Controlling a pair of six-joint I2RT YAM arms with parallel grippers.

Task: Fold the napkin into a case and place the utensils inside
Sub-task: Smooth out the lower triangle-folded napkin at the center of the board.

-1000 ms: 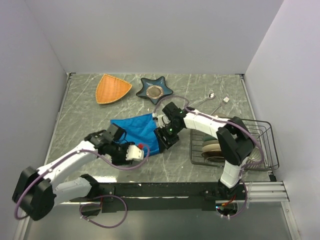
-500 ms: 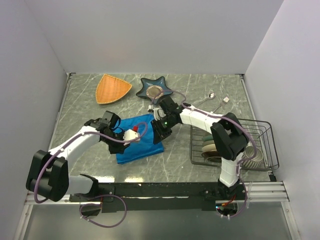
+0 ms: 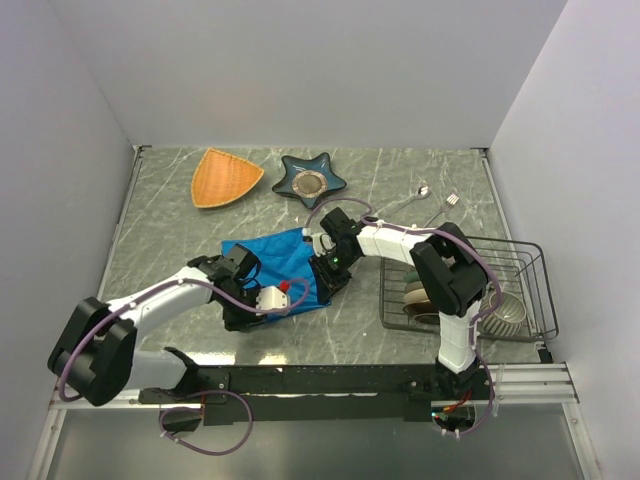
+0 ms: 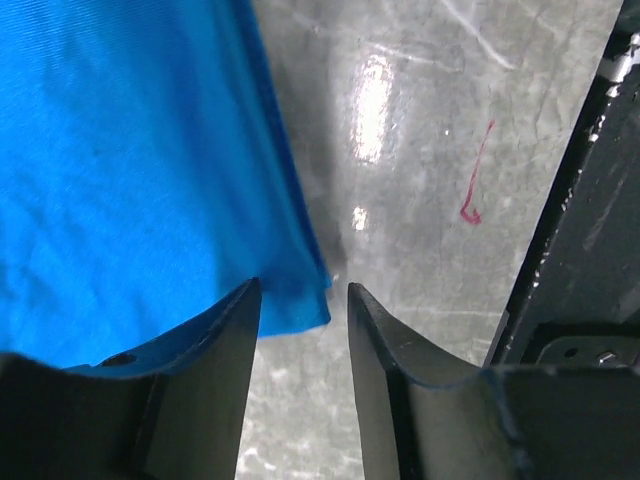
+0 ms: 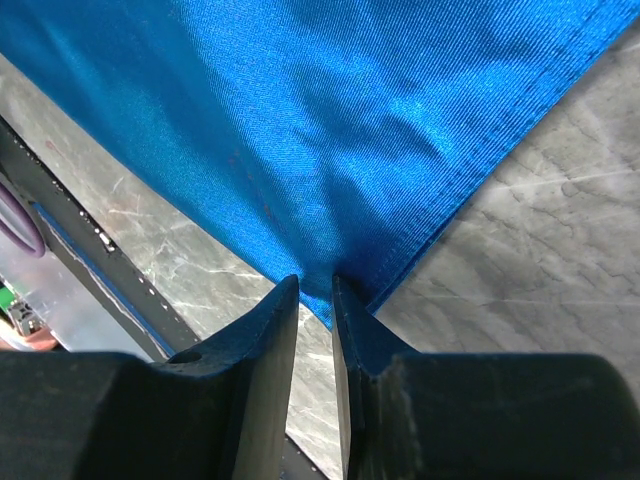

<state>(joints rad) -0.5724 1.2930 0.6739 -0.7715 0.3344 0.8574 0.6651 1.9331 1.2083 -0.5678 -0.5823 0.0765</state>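
Blue cloth is filling the middle of the table (image 3: pixel 160 240): the napkin (image 3: pixel 278 262) is lying as a flat, roughly rectangular patch with its longer side running left to right, and both pincers are working at its near side. Nearest, the left pincer (image 4: pixel 300 296) is sitting at the napkin's near-left corner with its jaws partly apart. The corner is poking into the gap, but bare table is showing between the fingers too, so it is not gripping anything (as far as the wrist view tells). A little to the right, the right pincer (image 5: pixel 315 292) is pressing its jaws almost together on the near-right corner, the hem running straight into the slit between them.

So the cloth is stretching away toward the far side from both pincers. Any fold is probably going to carry this near edge toward the far edge, and the left corner is needing a firm hold first. Far right, well apart from the cloth, the spoon (image 3: pixel 421 191) and fork (image 3: pixel 450 200) are lying on the table, closer to the right pincer than to the left.
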